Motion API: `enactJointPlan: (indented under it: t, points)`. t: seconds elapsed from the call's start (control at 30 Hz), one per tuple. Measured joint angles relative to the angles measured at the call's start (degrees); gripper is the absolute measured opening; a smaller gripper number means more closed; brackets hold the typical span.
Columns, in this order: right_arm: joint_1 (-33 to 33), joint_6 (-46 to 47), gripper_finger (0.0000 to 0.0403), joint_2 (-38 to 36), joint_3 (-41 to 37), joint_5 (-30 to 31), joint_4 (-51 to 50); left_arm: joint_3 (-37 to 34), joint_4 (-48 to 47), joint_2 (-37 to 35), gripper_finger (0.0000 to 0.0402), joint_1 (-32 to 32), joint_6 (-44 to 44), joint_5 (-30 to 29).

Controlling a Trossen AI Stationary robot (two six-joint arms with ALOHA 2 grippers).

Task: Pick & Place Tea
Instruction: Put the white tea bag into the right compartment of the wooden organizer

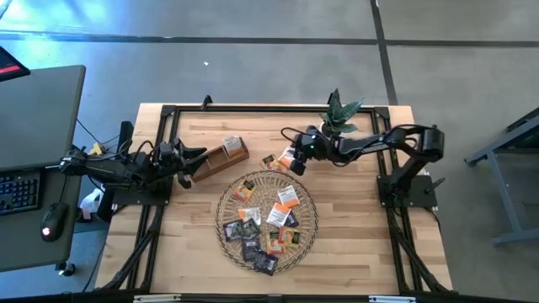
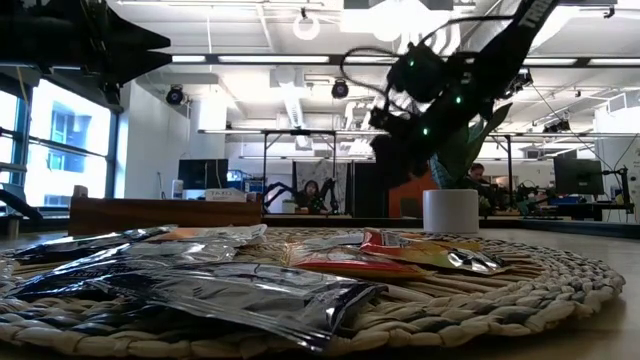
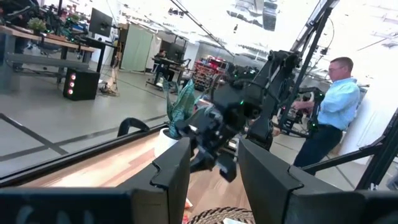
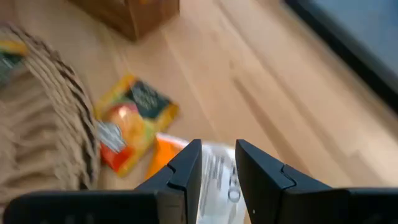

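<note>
The right gripper (image 4: 217, 163) hung above the table just beyond the round wicker tray (image 1: 227, 220), its fingers (image 4: 185, 171) nearly together and empty over a white-and-orange tea sachet (image 4: 214, 180). Another sachet (image 4: 132, 118) lay on the bare wooden table (image 1: 362, 244) beside the tray's rim. Most of the rest of the tea (image 1: 268, 220) sat spread over the tray. The left gripper (image 1: 187, 166) waited beside the wooden box (image 1: 221, 156), its fingers (image 3: 171, 167) parted and holding nothing. A potted plant (image 1: 341, 114) stood at the table's back edge. In the room behind, a person in a light blue shirt (image 3: 333, 102) stood.
</note>
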Motion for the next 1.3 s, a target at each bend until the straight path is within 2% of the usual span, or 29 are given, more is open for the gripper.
enactJointPlan:
  t: [0.17, 0.33, 0.47, 0.67, 0.77, 0.93, 1.07, 1.3]
  points:
    - [-0.01, 0.47, 0.0094, 3.53, 1.16, 1.59, 0.12, 0.0, -0.02, 0.0, 0.0135, 0.01, 0.0, -0.37]
    - [-0.38, 0.5, 0.0094, 6.33, 1.9, 5.94, -0.37, 0.0, -0.07, 0.0, 0.0135, 0.01, 0.0, -0.49]
    - [-1.64, 2.91, 0.0094, 7.72, 2.09, 2.87, -0.82, 0.0, -0.2, 0.0, 0.0135, 0.01, 0.0, -0.52]
    - [-3.14, 4.27, 0.0093, 9.13, 2.2, 1.76, -0.72, 0.0, -0.26, 0.0, 0.0135, 0.01, 0.0, -0.55]
    - [-3.33, 5.05, 0.0078, 9.13, 2.22, 0.19, -0.64, 0.0, -0.28, 0.0, 0.0135, -0.01, 0.02, -0.57]
    - [-3.22, 3.47, 0.0009, 9.09, 2.22, -0.32, -0.43, 0.0, -0.26, 0.0, 0.0135, 0.01, 0.02, -0.59]
    - [-2.9, 3.5, 0.002, 7.78, 1.96, -0.48, 1.33, 0.0, -0.26, 0.0, 0.0135, 0.01, 0.02, -0.59]
    - [1.4, -1.94, 0.0005, 2.56, 2.13, -0.11, 11.71, 0.0, -0.31, 0.0, 0.0135, 0.01, 0.22, -0.67]
